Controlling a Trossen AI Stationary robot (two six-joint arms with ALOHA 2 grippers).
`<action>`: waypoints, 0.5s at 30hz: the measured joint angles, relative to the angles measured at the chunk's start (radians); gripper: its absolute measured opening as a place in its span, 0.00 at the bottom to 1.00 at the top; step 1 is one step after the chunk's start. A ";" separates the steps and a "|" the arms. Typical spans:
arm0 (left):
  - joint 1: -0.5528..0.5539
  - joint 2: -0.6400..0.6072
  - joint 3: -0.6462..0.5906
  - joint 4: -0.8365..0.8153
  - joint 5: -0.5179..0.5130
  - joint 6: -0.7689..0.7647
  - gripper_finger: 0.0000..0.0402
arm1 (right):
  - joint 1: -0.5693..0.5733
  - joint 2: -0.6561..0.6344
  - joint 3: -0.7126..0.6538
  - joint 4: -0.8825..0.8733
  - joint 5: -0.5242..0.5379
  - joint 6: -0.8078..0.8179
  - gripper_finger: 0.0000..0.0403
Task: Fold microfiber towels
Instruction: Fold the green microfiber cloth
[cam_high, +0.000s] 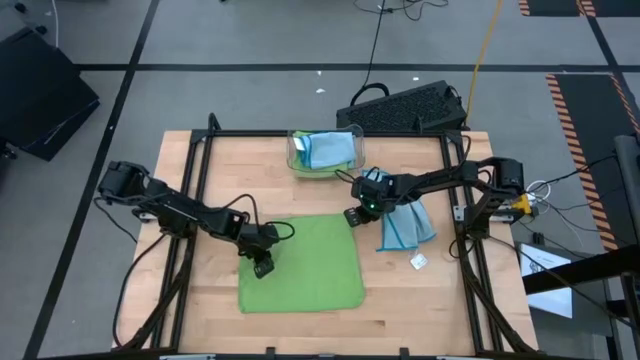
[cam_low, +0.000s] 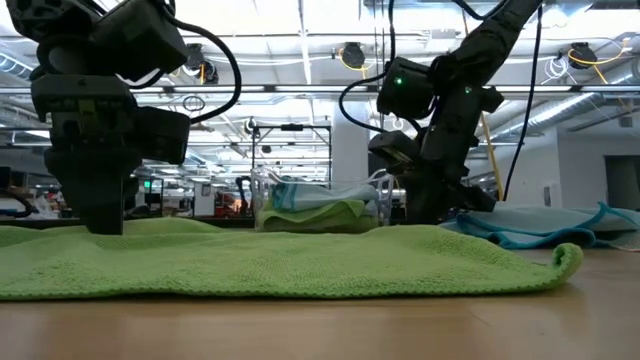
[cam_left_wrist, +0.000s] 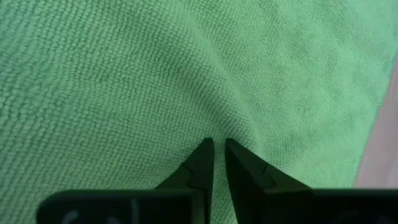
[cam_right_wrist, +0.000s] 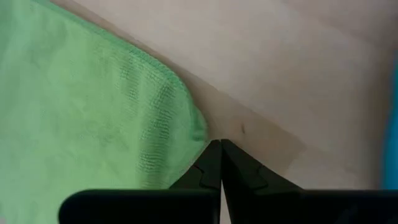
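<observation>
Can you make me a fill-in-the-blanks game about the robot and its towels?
1. The towel spread flat on the table is ____.
2. The clear plastic bin holds folded towels at the table's ____ edge.
3. The left gripper presses on the green towel near its ____ edge.
4. The right gripper, fingers shut, sits at the green towel's far ____ corner.

Missing words: green; far; left; right

Grey floor (cam_high: 250, 40) (striped tape at one edge), ceiling strip lights (cam_low: 300, 40), wooden table (cam_high: 300, 325)
</observation>
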 joint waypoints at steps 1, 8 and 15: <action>0.000 0.000 -0.001 0.000 0.000 0.000 0.12 | 0.000 -0.007 -0.001 0.004 -0.008 -0.004 0.00; 0.000 0.001 -0.002 0.004 -0.005 0.006 0.12 | 0.002 -0.061 -0.001 0.036 -0.041 -0.041 0.00; 0.000 0.002 -0.002 0.011 -0.008 0.015 0.12 | 0.009 0.004 -0.001 0.134 -0.036 -0.026 0.00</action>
